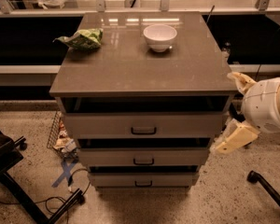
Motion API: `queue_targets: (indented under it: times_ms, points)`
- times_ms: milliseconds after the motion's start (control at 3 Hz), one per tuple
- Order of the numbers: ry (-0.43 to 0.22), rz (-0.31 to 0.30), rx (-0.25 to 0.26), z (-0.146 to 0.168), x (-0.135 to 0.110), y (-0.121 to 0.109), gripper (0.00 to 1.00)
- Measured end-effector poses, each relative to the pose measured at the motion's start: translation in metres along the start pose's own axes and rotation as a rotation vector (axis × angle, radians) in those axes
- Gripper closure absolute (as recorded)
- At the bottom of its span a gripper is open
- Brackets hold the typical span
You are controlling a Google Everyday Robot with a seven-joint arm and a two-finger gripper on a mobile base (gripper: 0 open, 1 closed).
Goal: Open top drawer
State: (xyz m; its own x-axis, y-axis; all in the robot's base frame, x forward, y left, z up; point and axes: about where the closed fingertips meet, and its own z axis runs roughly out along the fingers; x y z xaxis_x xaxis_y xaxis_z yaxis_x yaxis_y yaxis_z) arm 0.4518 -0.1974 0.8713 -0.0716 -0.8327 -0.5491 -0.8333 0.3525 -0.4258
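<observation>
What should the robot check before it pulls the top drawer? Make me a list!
1. Top drawer and its dark handle in view: ok.
2. Gripper lined up with the handle: not ok, it hangs off the cabinet's right side.
3. Gripper fingers spread, holding nothing: ok.
4. White bowl and green bag sit back from the cabinet top's front edge: ok.
5. How far the drawer is out: cannot tell; a dark gap shows above its front.
</observation>
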Motion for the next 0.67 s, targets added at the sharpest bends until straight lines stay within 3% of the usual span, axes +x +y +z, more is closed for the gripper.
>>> queue_targets:
  times_ms: [333, 667]
  points:
    - [0.001, 0.000, -0.004, 0.000, 0.000, 0.001, 0.00]
    - [0.028, 0.014, -0.024, 0.019, 0.006, 0.008, 0.00]
